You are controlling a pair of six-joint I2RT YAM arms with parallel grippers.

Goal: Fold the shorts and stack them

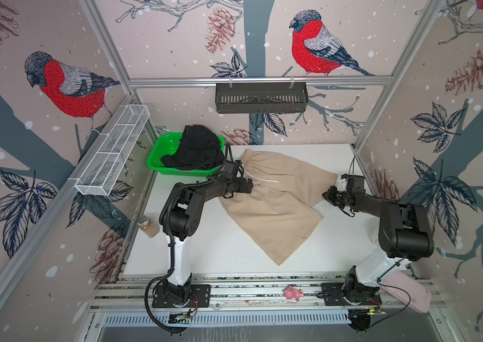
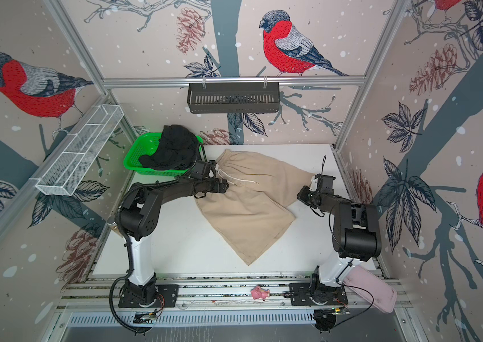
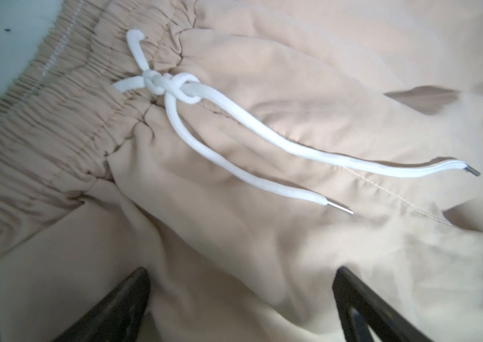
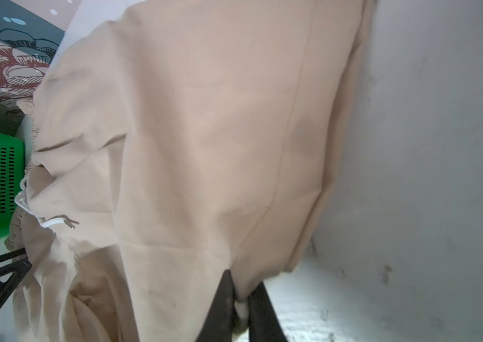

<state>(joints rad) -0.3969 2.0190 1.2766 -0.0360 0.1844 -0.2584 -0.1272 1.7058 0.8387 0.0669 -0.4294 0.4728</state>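
The beige shorts (image 1: 276, 207) (image 2: 249, 213) lie spread on the white table, waistband toward the back left. Their white drawstring (image 3: 175, 88) is knotted, with both ends trailing over the cloth. My left gripper (image 1: 249, 187) (image 3: 241, 271) hovers open just above the fabric beside the waistband, nothing between its fingers. My right gripper (image 1: 327, 194) (image 4: 243, 284) is shut on the hem corner of the right leg of the beige shorts (image 4: 204, 118). The black shorts (image 1: 198, 151) (image 2: 175, 151) sit crumpled in the green basket (image 1: 157, 160).
The green basket (image 2: 132, 158) stands at the table's back left corner. A jar (image 1: 148, 226) sits at the left edge by the left arm. A pink toy (image 1: 293, 293) lies on the front rail. A white wire shelf (image 1: 113, 148) and a black basket (image 1: 261, 97) hang on the walls.
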